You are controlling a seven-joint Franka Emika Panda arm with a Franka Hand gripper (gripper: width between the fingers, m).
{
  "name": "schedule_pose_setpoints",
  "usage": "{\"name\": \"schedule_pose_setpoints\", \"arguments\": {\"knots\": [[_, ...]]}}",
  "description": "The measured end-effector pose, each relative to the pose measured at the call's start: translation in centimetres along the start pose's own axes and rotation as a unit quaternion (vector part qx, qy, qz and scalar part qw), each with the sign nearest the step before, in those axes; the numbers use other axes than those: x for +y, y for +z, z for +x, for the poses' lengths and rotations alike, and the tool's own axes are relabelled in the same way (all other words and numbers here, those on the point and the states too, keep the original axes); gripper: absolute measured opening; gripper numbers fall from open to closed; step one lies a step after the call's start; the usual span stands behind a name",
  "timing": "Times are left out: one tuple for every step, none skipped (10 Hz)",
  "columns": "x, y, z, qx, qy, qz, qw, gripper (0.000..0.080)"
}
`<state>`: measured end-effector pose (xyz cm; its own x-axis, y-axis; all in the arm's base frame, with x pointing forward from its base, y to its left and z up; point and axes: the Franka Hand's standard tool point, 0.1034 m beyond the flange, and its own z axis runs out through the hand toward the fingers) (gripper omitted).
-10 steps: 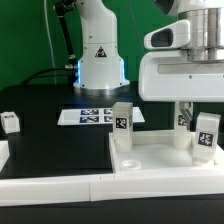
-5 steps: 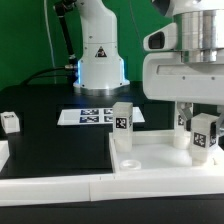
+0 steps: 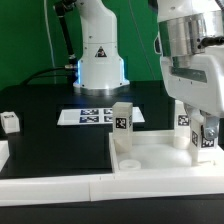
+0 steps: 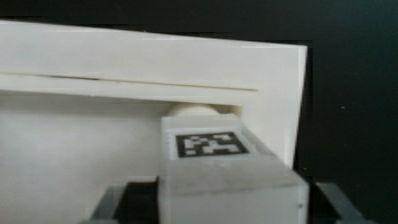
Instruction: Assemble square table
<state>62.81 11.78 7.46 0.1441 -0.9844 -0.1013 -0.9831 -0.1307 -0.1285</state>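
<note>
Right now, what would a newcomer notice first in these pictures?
The large gripper at the exterior view's right stands out, tilted and shut on a tagged leg block over the white tabletop. Two other legs stand on that top: a rear leg near its corner at the exterior view's left, and a rear leg partly behind the gripper. A spare leg sits alone at the exterior view's far left.

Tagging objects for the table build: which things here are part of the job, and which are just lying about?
Part of the job:
- tray top
- held leg, in the gripper
- first upright leg and second upright leg, both on the top
- loose leg, at the exterior view's left

Lying about:
- marker board
- border bar
</note>
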Motion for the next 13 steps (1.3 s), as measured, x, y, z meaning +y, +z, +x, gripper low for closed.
{"name": "schedule_pose_setpoints", "arguments": {"knots": [[0.3,0.2,-0.7,0.021,-0.059,-0.009,0.998,0.0527],[0.3,0.3,-0.8,0.037,-0.162,-0.009,0.986,0.0611],[0.1,0.2,-1.0,0.050,-0.268,-0.014,0.962,0.0611],[0.1,0.3,-1.5,0.050,-0.324,-0.015,0.945,0.0642],[0.0,0.3,-1.2,0.050,-0.348,-0.016,0.936,0.0647],[0.0,0.3,-1.1,0.050,-0.383,-0.018,0.922,0.0647],[0.0,0.3,-1.0,0.049,-0.421,-0.020,0.905,0.0648],[-0.2,0.0,-0.7,0.052,-0.501,-0.024,0.863,0.0648],[-0.5,-0.2,-0.5,0.058,-0.561,-0.025,0.826,0.0648],[-0.4,0.0,-0.5,0.058,-0.557,-0.025,0.828,0.0648],[-0.4,0.0,-0.5,0.058,-0.542,-0.025,0.838,0.0514],[-0.4,0.0,-0.4,0.058,-0.542,-0.025,0.838,0.0514],[-0.4,0.0,-0.5,0.058,-0.516,-0.022,0.854,0.0374]]}}
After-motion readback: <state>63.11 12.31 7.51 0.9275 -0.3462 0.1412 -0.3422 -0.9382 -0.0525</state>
